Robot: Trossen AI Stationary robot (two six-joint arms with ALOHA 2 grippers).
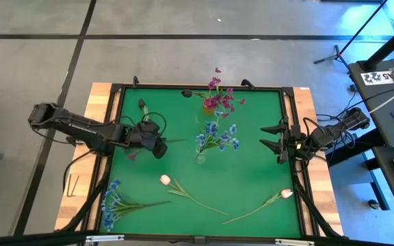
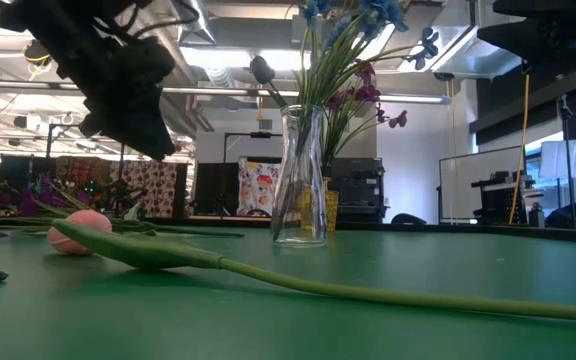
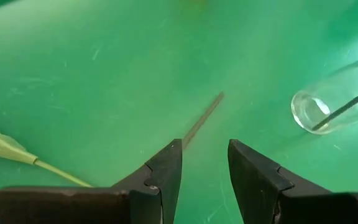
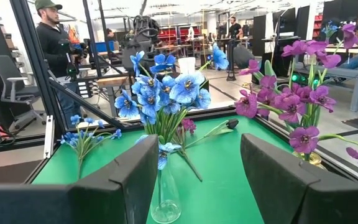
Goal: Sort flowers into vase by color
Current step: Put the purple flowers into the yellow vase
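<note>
Left hand [image 3: 205, 163] hovered part-open over a thin dark stem [image 3: 202, 118], gripping nothing; right hand [image 1: 273, 137] sat open and empty at the green worktop [image 1: 252, 178] edge.

— Where do the flowers stand?
— A blue spray [image 1: 216, 135] sits upright in the clear glass vase [image 1: 200, 156] mid-tabletop; a magenta spray [image 1: 219, 99] stands in the yellow vase [image 1: 209, 108] behind it.
— And the loose ones?
— Two white-pink tulips [image 1: 165, 180] [image 1: 286, 193] lie flat near the front edge, another blue spray [image 1: 113, 201] at the front left corner, and a dark-budded stem [image 1: 143, 106] lies at the back left.
</note>
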